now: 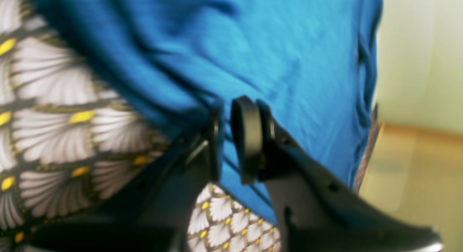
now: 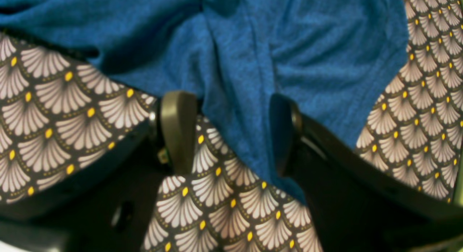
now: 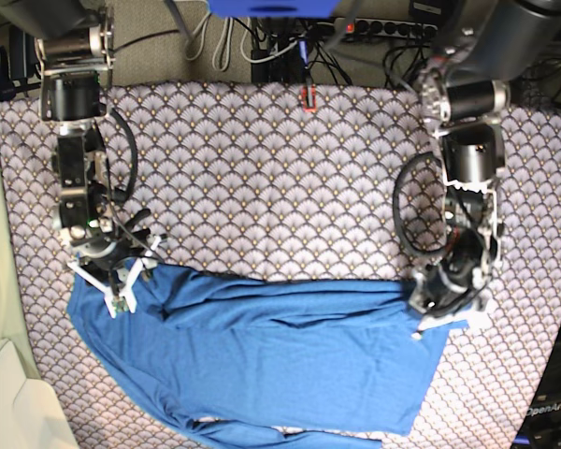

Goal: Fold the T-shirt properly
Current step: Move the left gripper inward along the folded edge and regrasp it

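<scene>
Your base view alone shows the whole shirt (image 3: 271,360): one blue garment spread across the near half of the tabletop (image 3: 280,187), its upper edge running roughly straight between the two arms, its lower edge slanting toward the bottom of the picture. The wrist views give you only close cloth.

In your left wrist view, the left fingers (image 1: 226,136) stand nearly together, with a thin fold of shirt edge passing through the narrow gap; whether they actually pinch it you cannot tell, as the picture is blurred. That view also shows the shirt's edge lying along the tabletop's rim, with pale floor beyond, which the other views do not show.

In your right wrist view, the right fingers (image 2: 228,132) stand wide apart, astride a ridge of blue fabric that bunches between them; the pads are beside the cloth, not closed on it.

The tabletop wears a grey-white scalloped cloth (image 3: 262,168) with yellow dots. Behind it run cables and a power strip (image 3: 393,28).

Count: one shirt, one cloth, two arms, two grippers.
</scene>
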Tool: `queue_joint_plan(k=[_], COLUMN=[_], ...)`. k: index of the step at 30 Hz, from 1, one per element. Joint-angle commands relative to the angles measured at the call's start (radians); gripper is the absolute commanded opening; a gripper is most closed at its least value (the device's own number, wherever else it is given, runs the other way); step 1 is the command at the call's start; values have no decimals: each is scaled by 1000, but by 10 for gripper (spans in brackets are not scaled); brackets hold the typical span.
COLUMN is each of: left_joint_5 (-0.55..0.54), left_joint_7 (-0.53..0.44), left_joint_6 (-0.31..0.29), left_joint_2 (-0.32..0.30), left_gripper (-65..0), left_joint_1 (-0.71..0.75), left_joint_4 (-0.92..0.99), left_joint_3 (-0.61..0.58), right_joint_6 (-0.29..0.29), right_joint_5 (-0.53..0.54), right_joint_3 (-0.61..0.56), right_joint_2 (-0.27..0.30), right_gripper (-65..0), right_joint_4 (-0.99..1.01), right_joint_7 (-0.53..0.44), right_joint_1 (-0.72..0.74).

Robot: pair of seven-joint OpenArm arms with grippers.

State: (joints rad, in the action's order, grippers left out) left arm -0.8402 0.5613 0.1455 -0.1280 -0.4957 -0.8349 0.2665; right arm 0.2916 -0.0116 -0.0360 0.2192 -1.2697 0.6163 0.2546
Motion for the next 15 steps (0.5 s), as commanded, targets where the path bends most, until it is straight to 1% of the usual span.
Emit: queue_joint_plan(k=[1,5,7,9,11,13,15], left_joint_5=[-17,-12,22,75,146,209,244], left_joint_7=[4,7,7,12,13,13,13], left_joint_6=[-14,-7,-7,-5,-5,-5,-5], left_joint_2=[-15,-49,-71,-77,-83,-81,-81], left_gripper=[-566,-569,-569,-569,-569,-569,-569], left_joint_1=[-25,-33,-56,-71,-73,-71,-71], left_joint_4=[-34,-71,-87,-114,-139,-149,-148], left_joint_3=[-48,-260,-401,-508,-565,-569,-569], right_joint_6=[-1,-1,-1,-1,-1,-1,-1], right_joint_5=[5,5,5,5,5,5,5], right_joint_3=[2,2,2,2,5,5,5], right_joint_2=[12,12,12,13,13,13,13], right_gripper=[-314,-314,-314,-314,-314,-314,-314], right_joint_4=[-15,-15,-15,-15,-15,-15,-15], right_joint_7=[-19,-19,-19,-19,-19,-19,-19], right_joint_1=[27,25,25,25,25,25,25])
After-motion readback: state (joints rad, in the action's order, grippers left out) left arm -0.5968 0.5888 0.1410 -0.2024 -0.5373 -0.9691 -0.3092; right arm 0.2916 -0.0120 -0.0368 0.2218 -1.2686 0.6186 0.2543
